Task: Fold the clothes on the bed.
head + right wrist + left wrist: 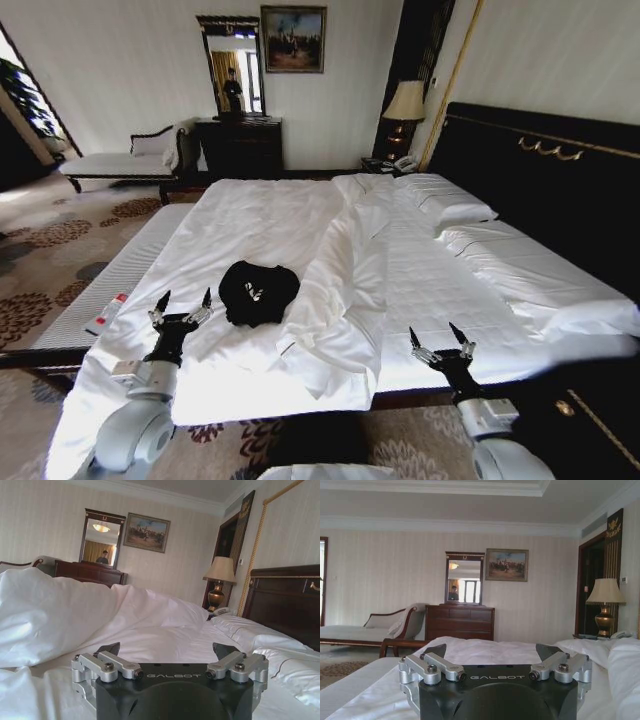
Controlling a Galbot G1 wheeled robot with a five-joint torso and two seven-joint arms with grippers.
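Note:
The clothes (258, 291), a black T-shirt with a bit of white lettering, lie crumpled in a heap on the white duvet of the bed (420, 285), toward its near long side. My left gripper (181, 303) is open, hovering over the duvet just left of the heap, apart from it. My right gripper (440, 338) is open too, over the bare sheet at the right part of the bed's near long side, well away from the heap. In the left wrist view the left gripper (490, 655) points across the bed; the right gripper (166, 648) faces the folded-back duvet (50, 610).
A black headboard (540, 170) and pillows (445, 205) line the right side. A padded bench (110, 275) with a small card (106, 313) runs along the bed's left. A dresser with mirror (238, 145), a chaise (120, 160) and a lamp (404, 105) stand by the far wall.

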